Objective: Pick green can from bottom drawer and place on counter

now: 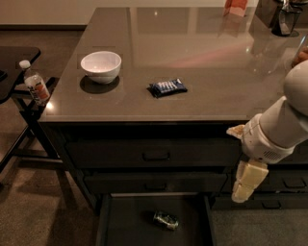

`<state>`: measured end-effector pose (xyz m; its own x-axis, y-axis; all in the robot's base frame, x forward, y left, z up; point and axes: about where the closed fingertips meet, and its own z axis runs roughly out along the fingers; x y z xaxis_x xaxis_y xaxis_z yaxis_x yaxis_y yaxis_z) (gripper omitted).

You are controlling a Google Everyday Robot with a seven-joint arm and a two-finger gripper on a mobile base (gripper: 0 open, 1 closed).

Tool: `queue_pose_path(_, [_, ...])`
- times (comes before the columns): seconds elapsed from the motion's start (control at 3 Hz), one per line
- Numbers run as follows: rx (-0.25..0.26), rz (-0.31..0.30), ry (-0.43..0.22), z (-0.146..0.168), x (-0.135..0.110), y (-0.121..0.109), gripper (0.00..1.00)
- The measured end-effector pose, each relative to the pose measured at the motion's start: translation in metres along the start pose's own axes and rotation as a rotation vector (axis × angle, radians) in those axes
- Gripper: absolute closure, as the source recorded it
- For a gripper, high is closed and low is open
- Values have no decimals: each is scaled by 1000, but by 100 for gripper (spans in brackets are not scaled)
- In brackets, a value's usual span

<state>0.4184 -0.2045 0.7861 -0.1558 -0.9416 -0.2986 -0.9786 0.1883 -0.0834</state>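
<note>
The green can (166,220) lies on its side in the open bottom drawer (125,227), near the middle of its dark floor. The counter (202,53) is the glossy grey-brown top above the drawers. My gripper (237,162) hangs on the right, in front of the drawer fronts and just below the counter's front edge. It is up and to the right of the can, well apart from it. One pale finger (248,180) points down and the other pokes out near the counter edge. The gripper is open and empty.
A white bowl (101,66) and a blue snack packet (167,87) sit on the counter. A clear bottle with an orange label (36,86) stands by a small black side table (14,57) at left. An orange object (236,6) and a dark object (288,19) stand at the back right.
</note>
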Motion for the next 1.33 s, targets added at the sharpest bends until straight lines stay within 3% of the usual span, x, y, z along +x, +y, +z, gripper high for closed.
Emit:
queue_pose_path(0.33, [-4,32,-17,35,15,1,0])
queue_pose_path(1.33, [150,141,-122,147,74,-22,0])
